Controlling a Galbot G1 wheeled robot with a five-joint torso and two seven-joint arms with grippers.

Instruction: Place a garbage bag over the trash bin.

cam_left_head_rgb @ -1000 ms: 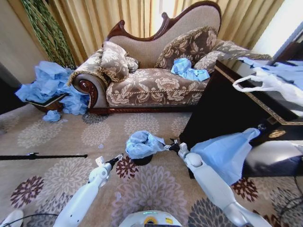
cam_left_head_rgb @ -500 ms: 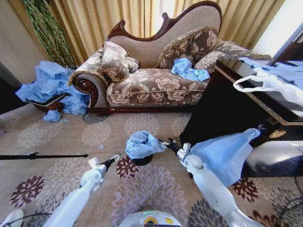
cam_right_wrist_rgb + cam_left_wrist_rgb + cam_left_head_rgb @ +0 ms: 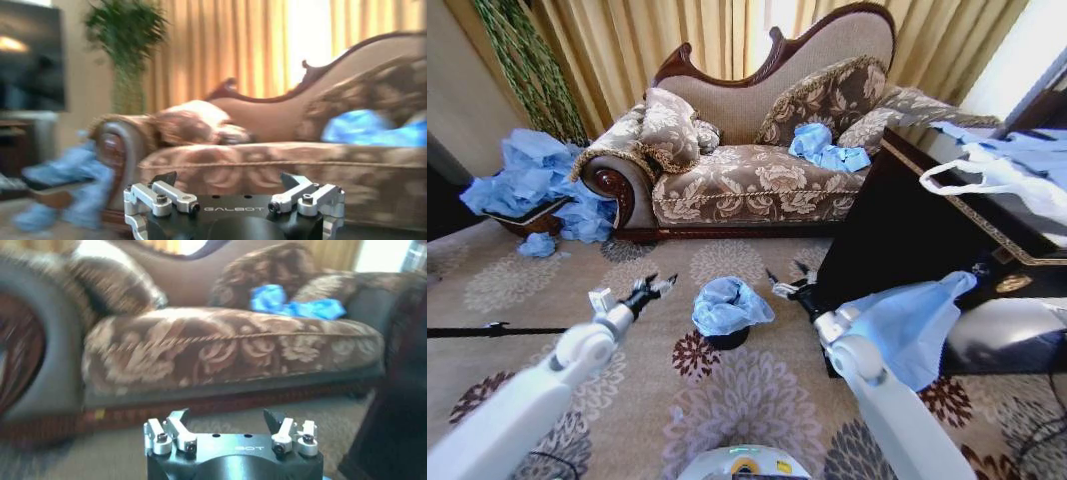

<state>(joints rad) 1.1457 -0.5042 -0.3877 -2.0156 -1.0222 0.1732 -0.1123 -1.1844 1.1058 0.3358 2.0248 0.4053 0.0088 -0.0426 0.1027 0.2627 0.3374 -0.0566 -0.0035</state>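
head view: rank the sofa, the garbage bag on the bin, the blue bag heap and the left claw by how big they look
1. sofa, largest by far
2. heap of blue bags
3. garbage bag covering the bin
4. left claw, smallest, open

The heap lies farther from the camera than the bag, so its lead is probably real.

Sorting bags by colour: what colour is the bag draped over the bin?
Light blue; the garbage bag shows best in the head view.

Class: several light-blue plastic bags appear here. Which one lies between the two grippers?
The garbage bag draped over the trash bin on the carpet, between left gripper and right gripper; others lie elsewhere.
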